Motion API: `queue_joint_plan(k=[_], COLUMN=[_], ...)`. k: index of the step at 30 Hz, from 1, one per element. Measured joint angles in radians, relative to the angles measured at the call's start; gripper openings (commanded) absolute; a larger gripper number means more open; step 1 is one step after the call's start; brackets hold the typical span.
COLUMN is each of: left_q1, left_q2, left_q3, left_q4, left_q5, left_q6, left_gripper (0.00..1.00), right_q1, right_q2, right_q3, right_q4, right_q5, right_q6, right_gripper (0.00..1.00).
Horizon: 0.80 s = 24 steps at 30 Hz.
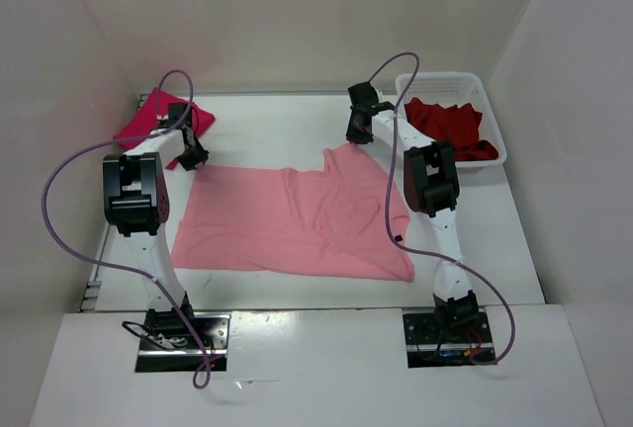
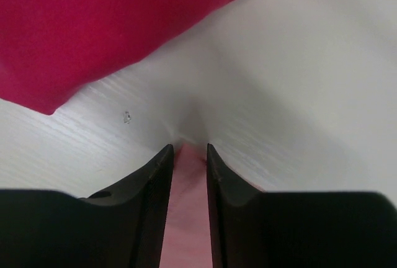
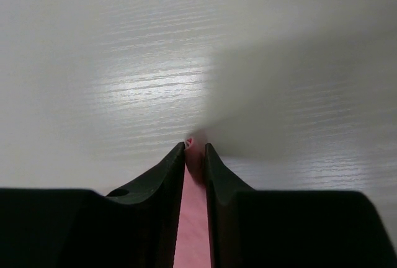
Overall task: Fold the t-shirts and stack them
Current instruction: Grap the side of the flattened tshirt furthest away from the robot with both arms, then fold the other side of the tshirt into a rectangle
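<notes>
The pale pink t-shirt (image 1: 297, 219) lies spread across the middle of the worktop (image 1: 267, 126). Our left claw (image 2: 190, 147) straddles its far left corner, with pink cloth between the fingers; we cannot tell if it grips. Our right claw (image 3: 195, 146) pinches its far right edge. The crimson-pink t-shirt (image 1: 148, 116) lies in the far left corner, and the dark red t-shirt (image 1: 450, 126) is in the white basket (image 1: 485, 91) at the far right corner.

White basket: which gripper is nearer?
Right. The right gripper is just left of the white basket, at the pale pink t-shirt's far edge; the left gripper is far off left, by the crimson t-shirt.
</notes>
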Motion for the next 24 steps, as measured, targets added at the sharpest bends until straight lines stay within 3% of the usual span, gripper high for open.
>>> queue_joint_plan(k=[3,7,9,15,24], left_q1=[-0.002,-0.003,-0.003,-0.003,-0.002], left_q2=[0.010,0.012,0.013,0.000,-0.267], left_q3=[0.011,0.012,0.014,0.004,-0.179], left_q4=[0.007,0.008,0.007,0.006,-0.017], left_q5=[-0.005,-0.006,-0.006,0.005,0.045], left_q6=[-0.001,0.000,0.000,0.000,0.001], left_gripper=[0.15,0.00,0.00,0.00,0.00], right_q1=[0.000,0.000,0.000,0.000,0.000], right_q2=[0.000,0.000,-0.002,-0.100,-0.537], right_q3=[0.000,-0.001,-0.005,-0.129,-0.518], right_q4=[-0.003,-0.003,-0.002,0.004,0.064], right_q5=[-0.002,-0.002,-0.002,-0.004,-0.043], right_q6=[0.000,0.000,0.002,0.005,0.055], right_gripper=[0.15,0.04,0.00,0.00,0.00])
